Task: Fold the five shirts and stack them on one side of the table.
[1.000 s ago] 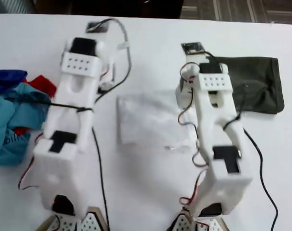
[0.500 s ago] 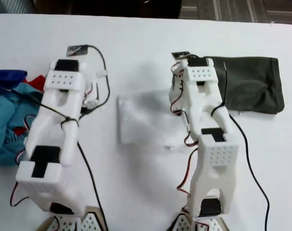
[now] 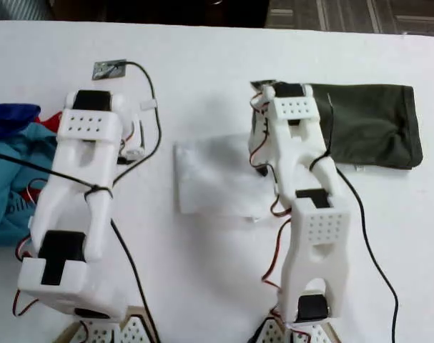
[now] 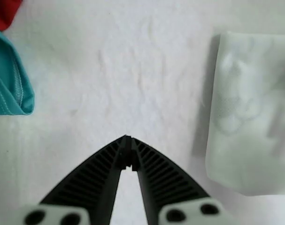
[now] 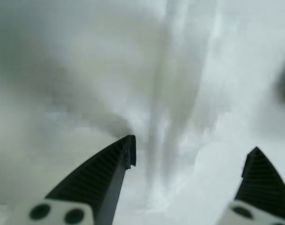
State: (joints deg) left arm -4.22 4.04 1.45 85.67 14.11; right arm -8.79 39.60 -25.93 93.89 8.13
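We see jaws together and empty on the left gripper (image 4: 128,140), beside the white shirt (image 3: 213,179). The right gripper (image 5: 193,147) has its jaws wide apart over it. The shirt's long axis lies side to side.

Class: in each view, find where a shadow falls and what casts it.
High view: a faint shadow rims the folded white shirt. Left wrist view: a grey shadow band lies beside that shirt's edge. Right wrist view: a shaded crease runs ahead of the open right gripper.

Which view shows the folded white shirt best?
High view: the folded white shirt lies nearly whole, one edge under an arm. Left wrist view catches one side; right wrist view, close creased white cloth, probably it.
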